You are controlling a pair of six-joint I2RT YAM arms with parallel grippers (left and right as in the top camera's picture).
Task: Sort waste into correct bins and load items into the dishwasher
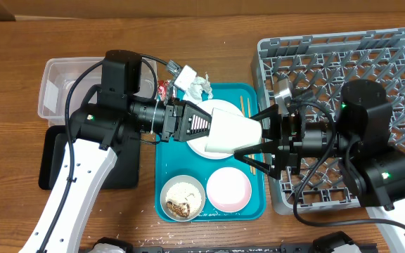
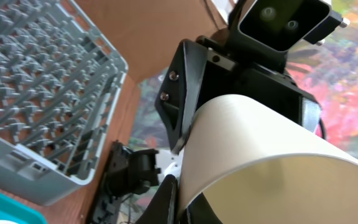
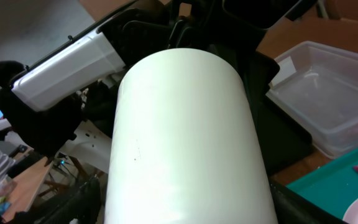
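over teal tray [image 1: 259, 204], white cup [image 1: 234, 133] in left hand [image 1: 208, 128]

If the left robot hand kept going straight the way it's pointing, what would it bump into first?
The left gripper holds the white cup and aims at the right gripper, so the cup would press into that gripper first. Whether they already touch is unclear.

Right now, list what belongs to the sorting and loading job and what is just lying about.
Job: cup, plate, pink bowl, rice bowl, chopsticks, napkin, wrapper, tub, black tray, rack.
Lying about: teal tray.
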